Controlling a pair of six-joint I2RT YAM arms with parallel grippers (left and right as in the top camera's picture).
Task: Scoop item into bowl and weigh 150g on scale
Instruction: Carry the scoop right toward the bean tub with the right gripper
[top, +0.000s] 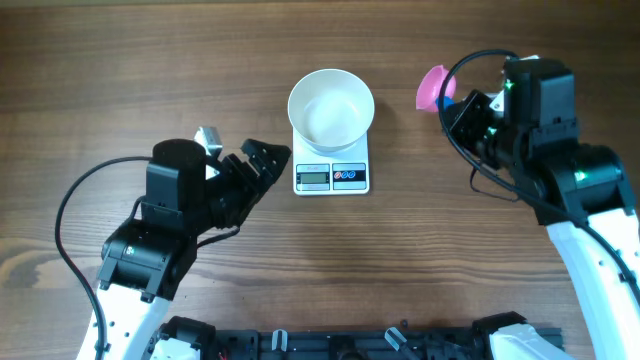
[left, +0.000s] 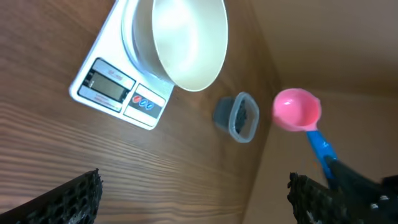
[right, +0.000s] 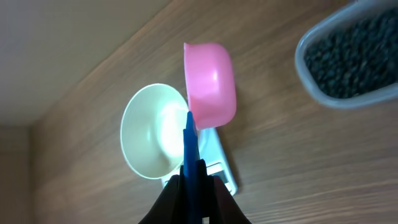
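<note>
On 1 scale (top: 331, 176), 1 bowl (top: 331, 108); nearby, 1 scoop (top: 433, 87)

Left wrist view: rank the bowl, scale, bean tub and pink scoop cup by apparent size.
1. bowl
2. scale, partly hidden and cropped
3. tub and pink scoop cup: look alike, unranked

My overhead camera looks straight down on the wooden surface (top: 120, 80) from well above, taking in the whole workspace. My left wrist camera sits low and fairly near, tilted, looking across the scale (left: 118, 93) and bowl (left: 186, 43). My right wrist camera looks down along the scoop (right: 208, 81), close up. All three views share the scale and bowl.
</note>
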